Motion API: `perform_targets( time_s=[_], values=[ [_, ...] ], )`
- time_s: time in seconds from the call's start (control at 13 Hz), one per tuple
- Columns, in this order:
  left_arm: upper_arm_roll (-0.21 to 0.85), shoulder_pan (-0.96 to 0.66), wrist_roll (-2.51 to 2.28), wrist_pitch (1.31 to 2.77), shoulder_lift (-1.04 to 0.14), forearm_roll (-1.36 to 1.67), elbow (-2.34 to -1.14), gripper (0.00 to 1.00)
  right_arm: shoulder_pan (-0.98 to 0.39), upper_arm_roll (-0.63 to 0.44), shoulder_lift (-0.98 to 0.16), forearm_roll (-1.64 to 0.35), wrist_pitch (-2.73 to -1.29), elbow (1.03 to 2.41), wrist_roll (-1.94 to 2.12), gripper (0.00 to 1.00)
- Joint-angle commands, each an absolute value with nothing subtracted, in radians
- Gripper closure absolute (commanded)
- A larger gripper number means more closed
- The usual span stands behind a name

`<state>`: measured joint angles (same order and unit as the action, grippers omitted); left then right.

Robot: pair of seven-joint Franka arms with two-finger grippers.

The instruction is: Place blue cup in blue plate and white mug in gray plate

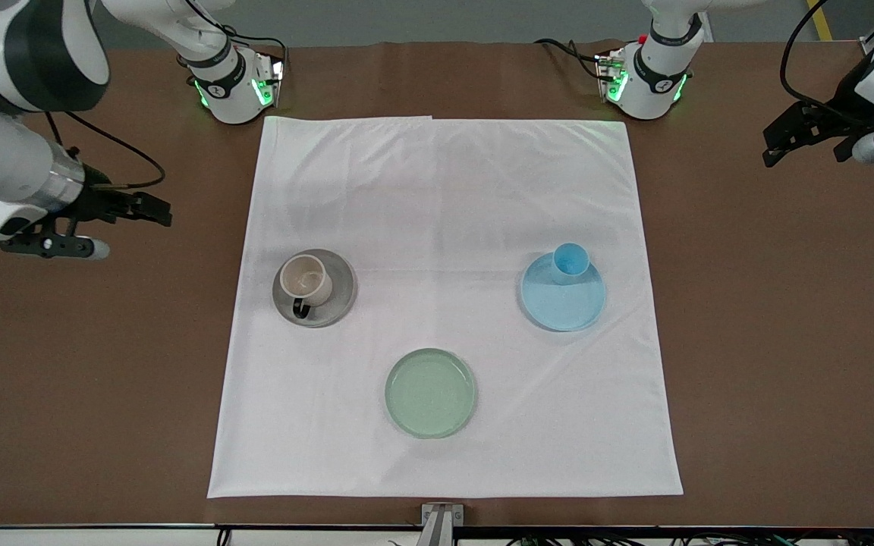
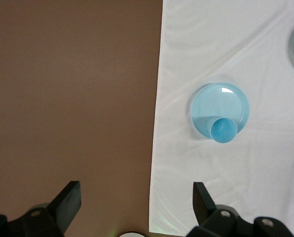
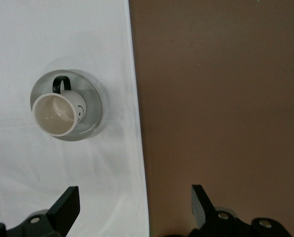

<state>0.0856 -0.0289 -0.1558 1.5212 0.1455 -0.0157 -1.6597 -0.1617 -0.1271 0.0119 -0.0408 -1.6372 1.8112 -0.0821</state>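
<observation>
We open on the broad brown table [image 1: 786, 341], and spread across its middle is a square white cloth [image 1: 444, 227]. On that cloth we have three round shallow plates. The light-blue plate [image 1: 566, 307] sits toward the left arm's end, and the small light-blue tapered cup [image 1: 570, 262] stands upright on it, at the rim edge farther from the front camera. Toward the right arm's end we see the gray plate [image 1: 334, 303], and the cream mug with the black loop handle [image 1: 305, 280] stands in it, handle turned toward the front camera. The pale green plate [image 1: 430, 393] lies nearer to the front camera than both, between them, with nothing on it.

Now the arms: both are out over bare brown table, off the cloth. The left gripper [image 1: 772, 148] hangs at the left arm's end, its black fingers [image 2: 68, 202] spread wide and holding nothing. The right gripper [image 1: 156, 208] is at the right arm's end, its fingers [image 3: 65, 205] likewise spread apart and holding nothing.
</observation>
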Motion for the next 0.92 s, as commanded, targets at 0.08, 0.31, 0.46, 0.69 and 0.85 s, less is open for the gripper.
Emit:
perform_targets(
  time_s=[0.08, 0.31, 0.46, 0.69, 0.85],
  values=[
    [0.084, -0.034, -0.147, 1.531, 0.149, -0.023, -1.664, 0.00, -0.045, -0.110, 0.031, -0.031, -1.660, 1.823, 0.057, 0.00],
    [0.084, -0.034, -0.149, 1.531, 0.147, -0.023, -1.664, 0.00, -0.038, -0.109, 0.025, 0.014, -1.655, 1.720, 0.058, 0.00],
    [0.086, -0.034, -0.149, 1.529, 0.150, -0.023, -1.666, 0.00, -0.037, -0.107, 0.014, 0.012, -1.651, 1.653, 0.055, 0.00],
    [0.094, -0.034, -0.144, 1.526, 0.152, -0.021, -1.663, 0.00, -0.044, -0.107, -0.009, 0.017, -1.641, 1.566, 0.052, 0.00],
    [0.107, -0.034, -0.152, 1.526, 0.149, -0.021, -1.664, 0.00, -0.037, -0.107, -0.009, 0.017, -1.641, 1.513, 0.054, 0.00]
  ],
)
